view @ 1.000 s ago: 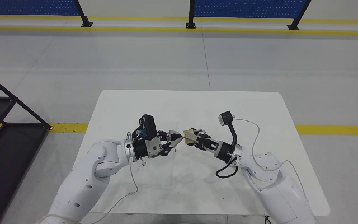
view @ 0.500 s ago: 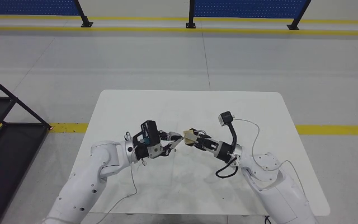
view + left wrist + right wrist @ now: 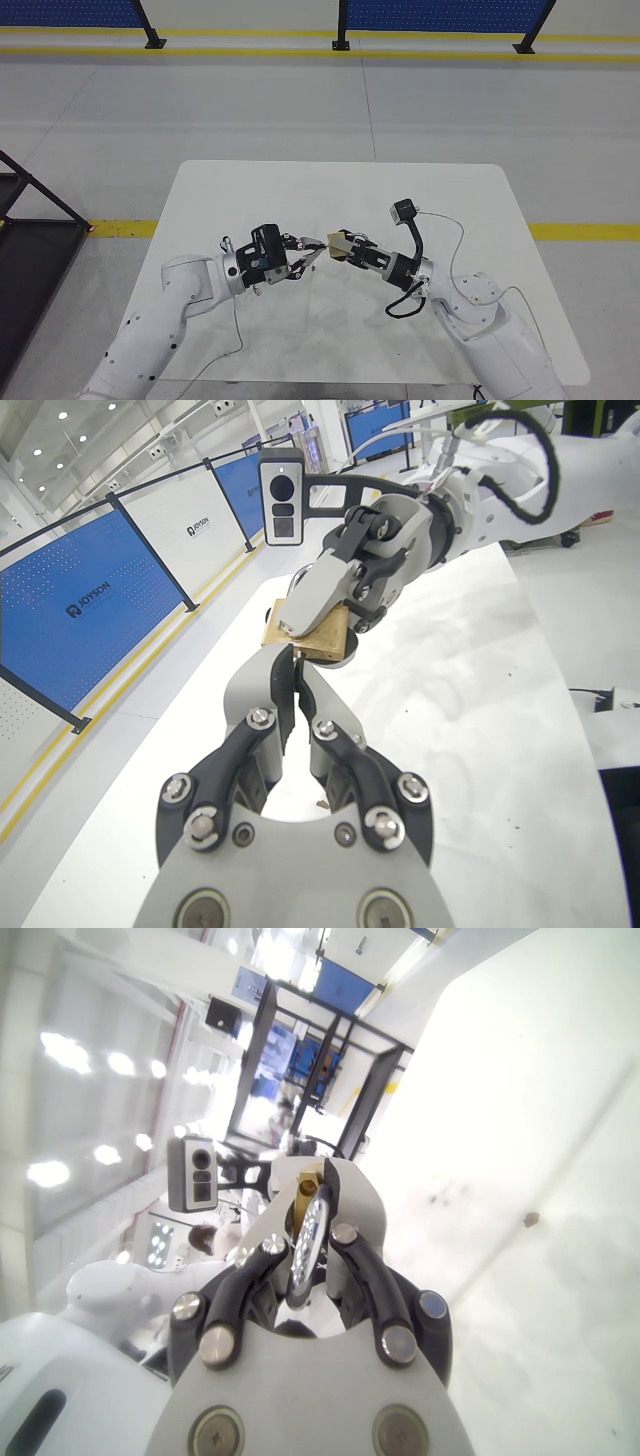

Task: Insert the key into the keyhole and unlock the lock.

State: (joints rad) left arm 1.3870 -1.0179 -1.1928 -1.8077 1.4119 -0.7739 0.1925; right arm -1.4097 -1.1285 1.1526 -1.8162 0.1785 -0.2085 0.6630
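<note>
The left claw is pressed almost together, with a thin dark gap between its ridged pads. It pinches a small metal key at its very tips, and only a sliver of the key shows. The key's end meets the lower edge of a brass lock. Whether it has entered the keyhole cannot be told.

The right claw faces the left one. It clamps the lock's flat brass body, with one grey finger over the top face and the other underneath. In the right wrist view the right claw grips the lock edge-on. The silver shackle points back toward the wrist, between the two fingers.

From above, the left claw and right claw meet tip to tip over the middle of a white table. The lock sits between them as a small tan block. Both arms reach in from the table's near edge.
</note>
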